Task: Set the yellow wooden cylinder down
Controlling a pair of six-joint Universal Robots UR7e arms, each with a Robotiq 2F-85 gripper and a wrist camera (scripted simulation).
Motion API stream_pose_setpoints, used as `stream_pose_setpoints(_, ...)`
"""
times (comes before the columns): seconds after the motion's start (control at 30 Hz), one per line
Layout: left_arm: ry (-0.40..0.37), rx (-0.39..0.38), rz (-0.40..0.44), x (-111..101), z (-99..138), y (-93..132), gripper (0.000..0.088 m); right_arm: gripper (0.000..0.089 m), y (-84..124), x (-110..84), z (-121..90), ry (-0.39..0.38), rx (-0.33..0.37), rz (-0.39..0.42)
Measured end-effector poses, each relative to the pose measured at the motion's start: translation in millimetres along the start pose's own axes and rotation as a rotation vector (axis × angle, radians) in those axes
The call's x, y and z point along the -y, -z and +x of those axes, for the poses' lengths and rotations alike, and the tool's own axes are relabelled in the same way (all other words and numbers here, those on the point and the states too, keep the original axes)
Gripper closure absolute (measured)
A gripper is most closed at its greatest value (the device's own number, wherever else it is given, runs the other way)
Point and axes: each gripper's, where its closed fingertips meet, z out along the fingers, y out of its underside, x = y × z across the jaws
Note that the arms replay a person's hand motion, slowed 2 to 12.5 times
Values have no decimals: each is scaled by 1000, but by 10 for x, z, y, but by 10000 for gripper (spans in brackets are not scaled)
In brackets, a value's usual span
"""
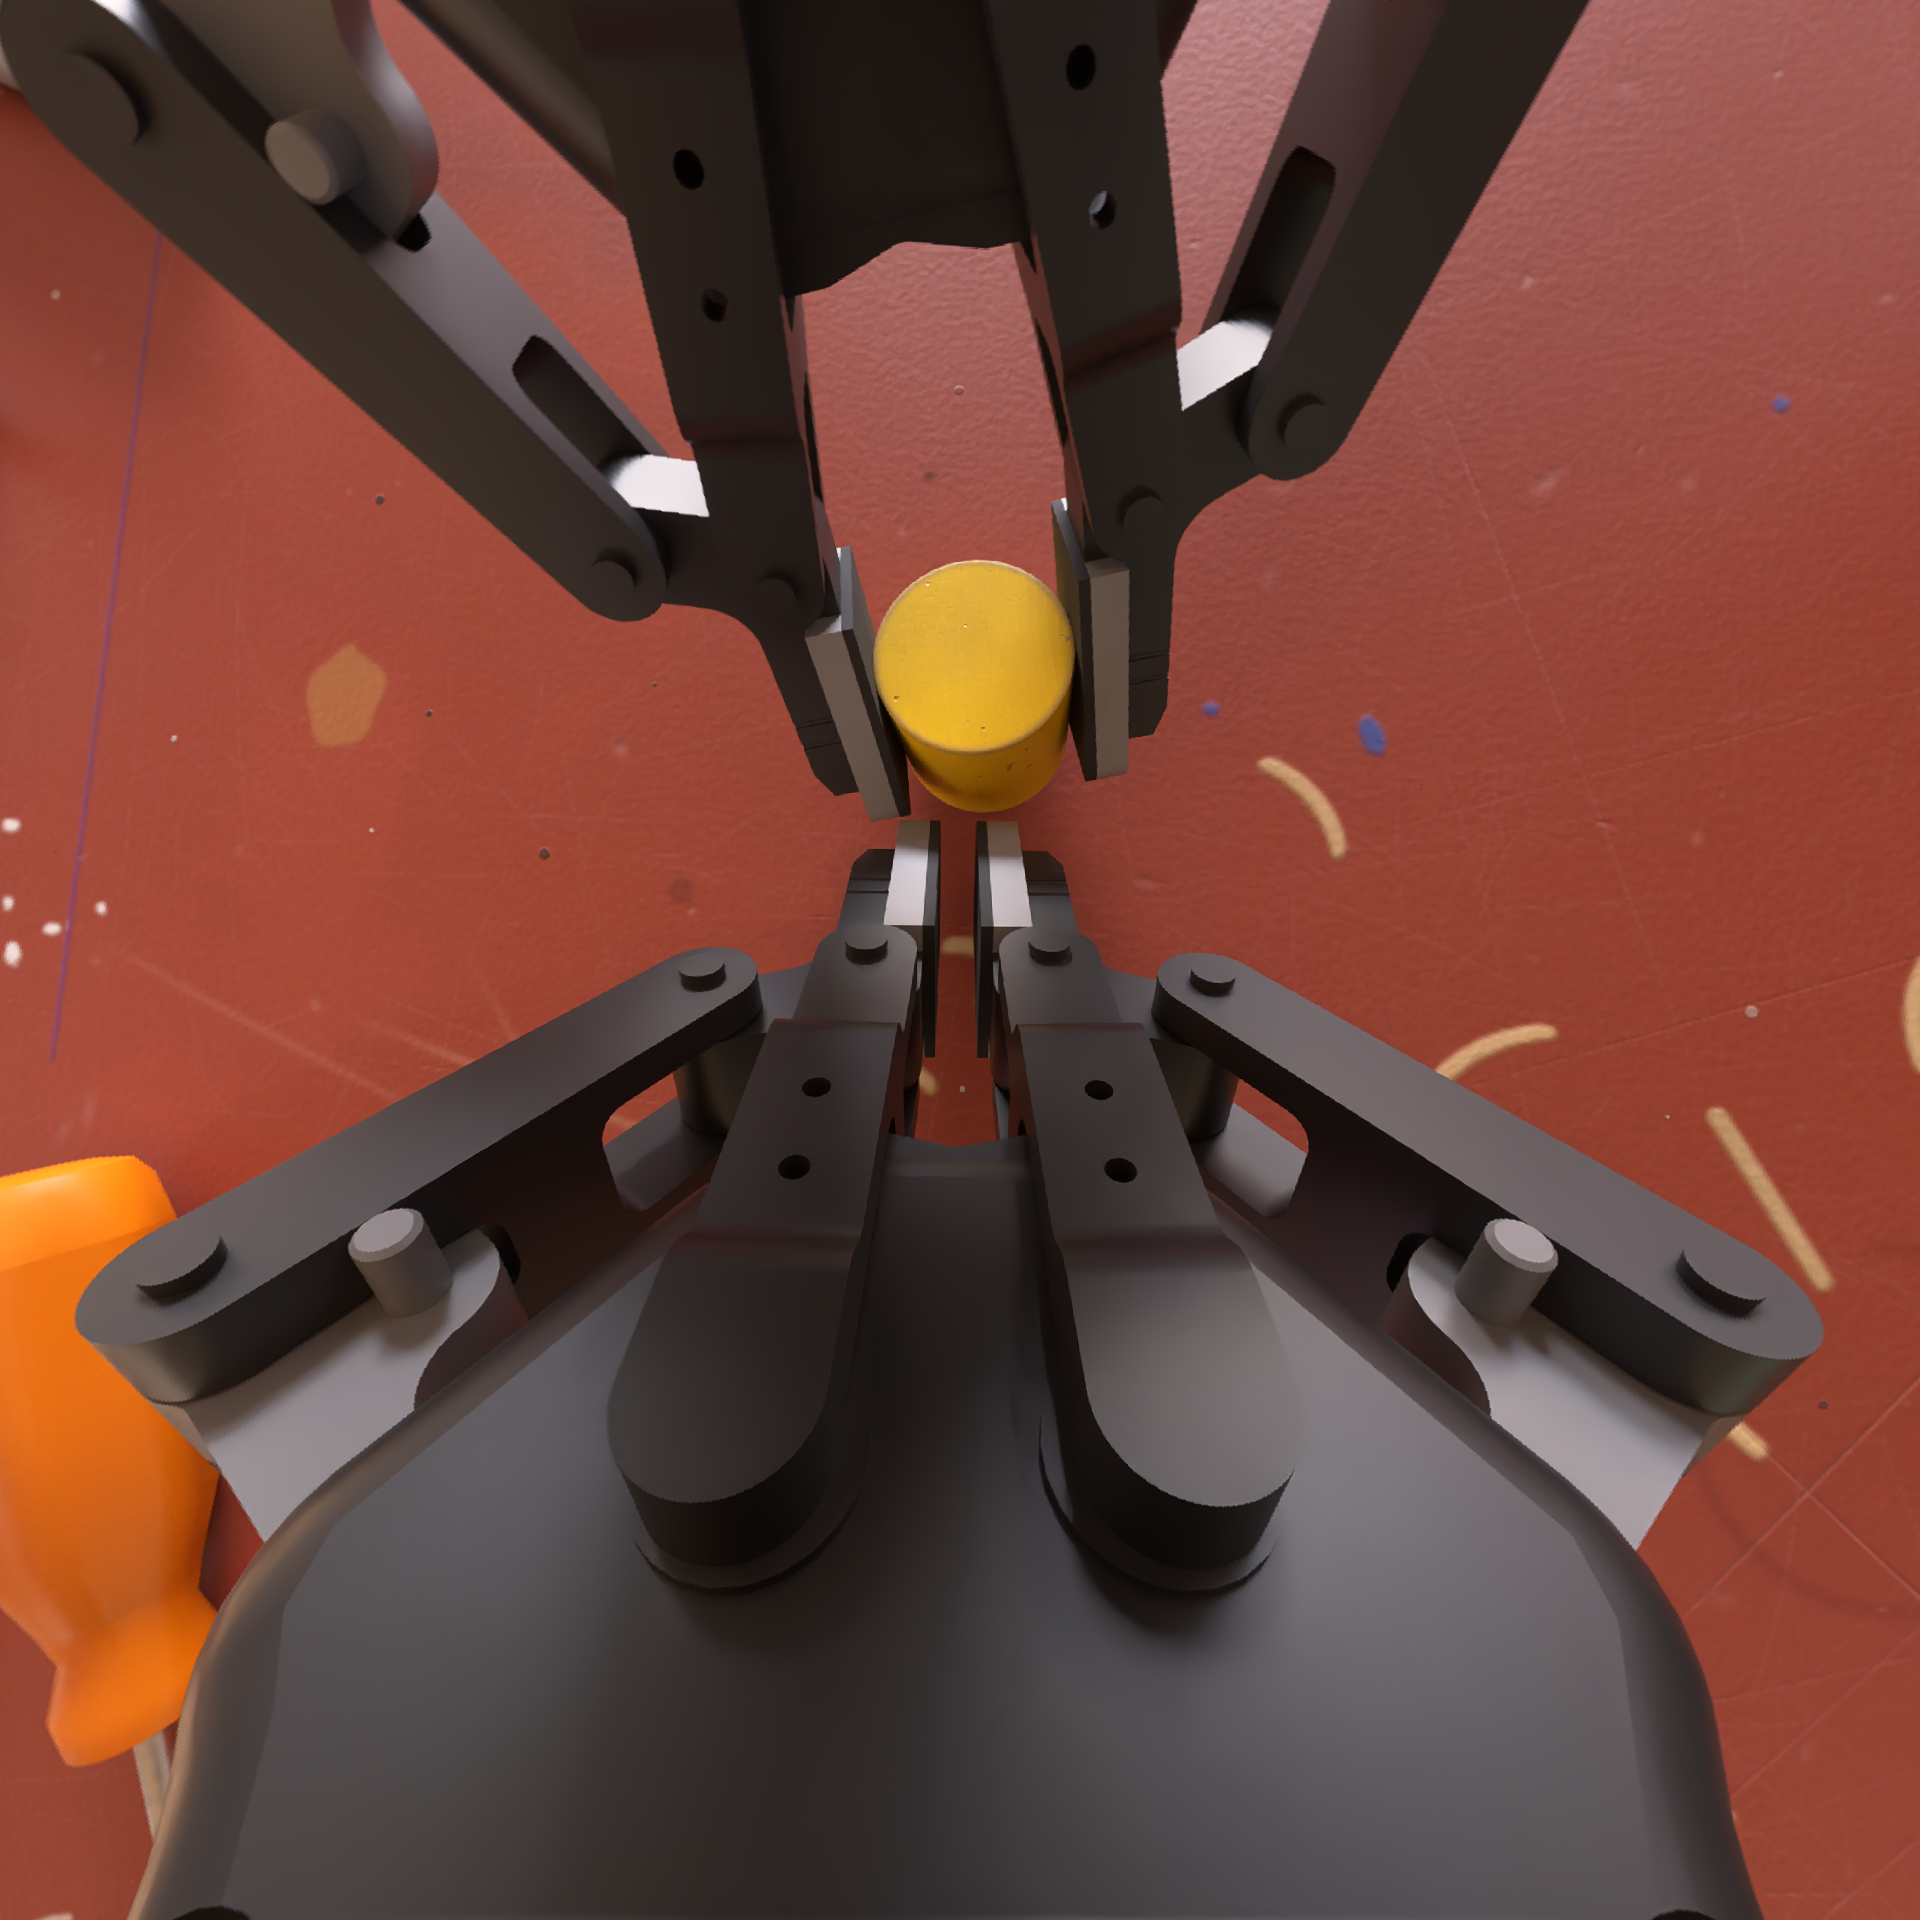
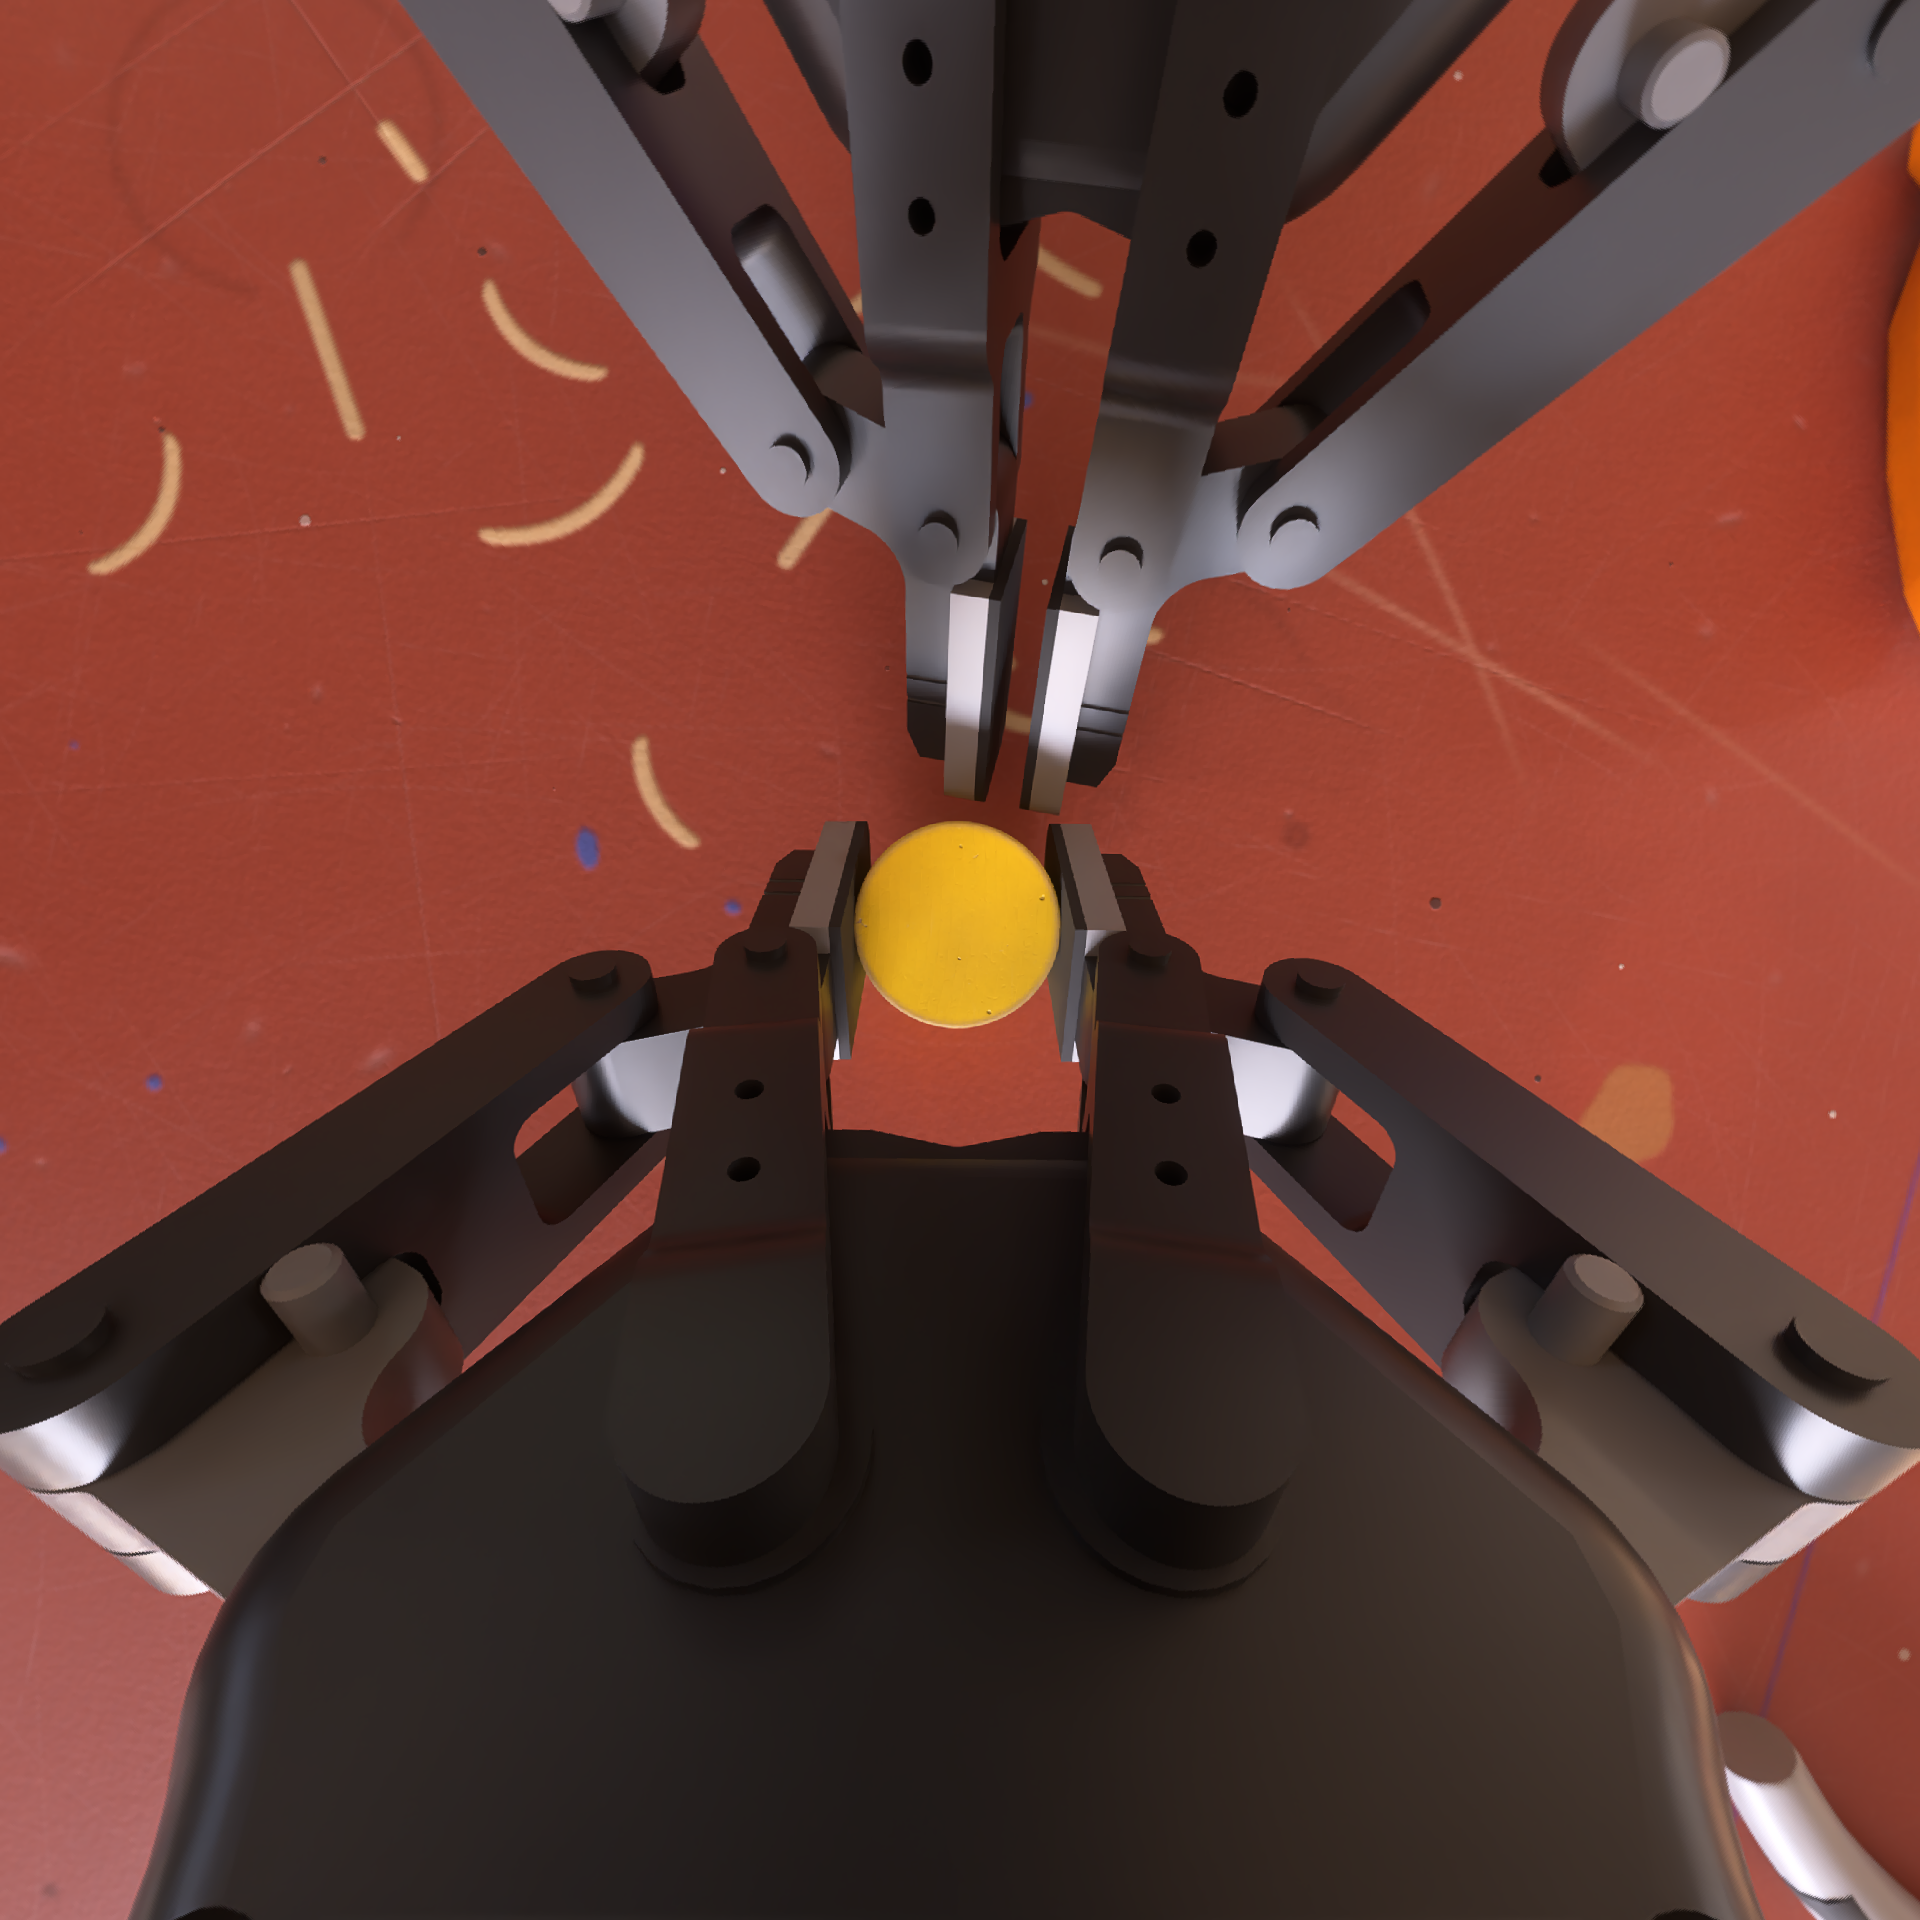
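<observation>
Two pads of your right gripper (image 2: 956,930) clamp the cylinder (image 2: 956,923), its long axis pointing at the red table (image 2: 312,935). Your left gripper (image 1: 958,868) is nearly closed, empty, tips just beside the cylinder; the table around it lies open.

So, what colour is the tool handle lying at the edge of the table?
Orange: the orange plastic handle shows best in the left wrist view.

Orange handle (image 1: 88,1455) cut by frame edge

Yellow wooden cylinder (image 2: 956,923): short, smooth, flat round end facing up; upright, clamped between right gripper (image 2: 957,935) pads.
</observation>
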Motion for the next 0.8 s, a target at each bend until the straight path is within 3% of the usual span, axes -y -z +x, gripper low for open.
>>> stream_pose_setpoints(0.3,-33,-32,-5,-3,9,-2,824,593,-4,-7,7,68,58,6)
stream_pose_setpoints(0.5,45,-1,7,1,30,-13,825,593,0,-11,12,29,42,-9)
stream_pose_setpoints(0.8,238,88,97,58,65,-36,756,593,6,-16,-2,-55,-14,-10)
